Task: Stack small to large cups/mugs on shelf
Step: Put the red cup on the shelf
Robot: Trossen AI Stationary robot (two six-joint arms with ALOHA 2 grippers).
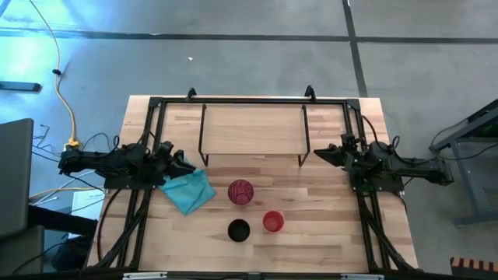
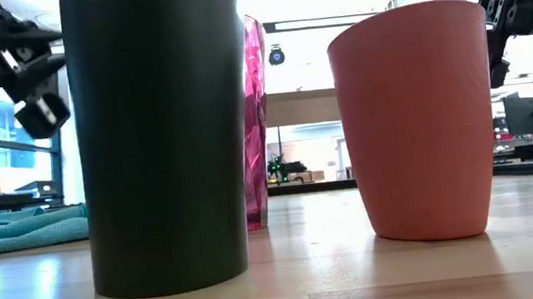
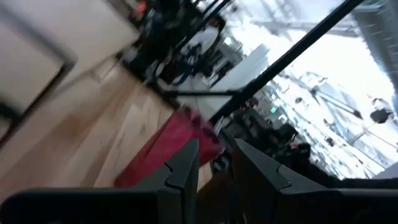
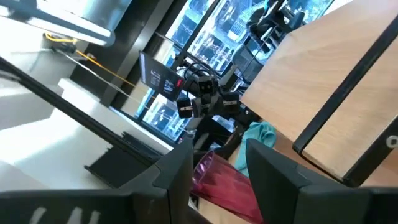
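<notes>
Three cups stand upright on their bases on the wooden table, in front of the shelf. They are a translucent pink-red tumbler, a black cup and a short red-orange cup. In the low view the black cup is nearest, the tumbler stands behind it, and the red-orange cup is to the right. My left gripper is open and empty above the table's left side. My right gripper is open and empty at the shelf's right end. The tumbler shows ahead of both wrists, in the left wrist view and the right wrist view.
A crumpled teal cloth lies on the table just left of the tumbler, under my left gripper. The table's black frame rails run along both sides. Bare wood lies between the shelf and the cups.
</notes>
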